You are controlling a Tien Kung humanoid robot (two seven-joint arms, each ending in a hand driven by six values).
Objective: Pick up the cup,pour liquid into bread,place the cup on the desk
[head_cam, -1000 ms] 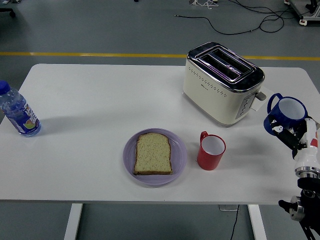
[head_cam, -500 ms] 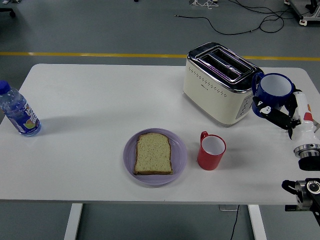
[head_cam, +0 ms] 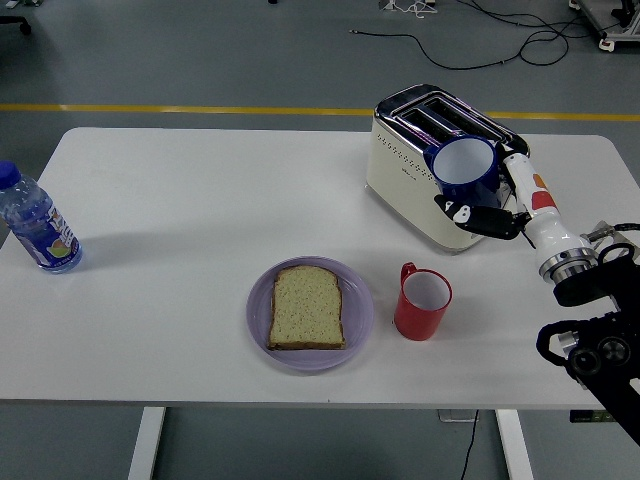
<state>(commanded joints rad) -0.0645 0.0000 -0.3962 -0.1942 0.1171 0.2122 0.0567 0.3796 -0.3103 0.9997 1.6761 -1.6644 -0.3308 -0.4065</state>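
My right hand (head_cam: 480, 205) is shut on a blue cup (head_cam: 464, 170) with a white inside. It holds the cup upright in the air in front of the cream toaster (head_cam: 440, 165), above and to the right of the red cup (head_cam: 421, 302). A slice of bread (head_cam: 307, 307) lies on a purple plate (head_cam: 358, 318) near the table's front edge, to the left of the red cup. The blue cup is up and to the right of the bread. My left hand is out of view.
A water bottle (head_cam: 35, 225) stands at the table's left edge. The toaster stands at the back right of the white table (head_cam: 200, 200). The red cup stands between the plate and my right arm (head_cam: 575, 275).
My right hand has carried the blue cup up and to the left, from the table's right edge to in front of the toaster. Nothing else has moved.
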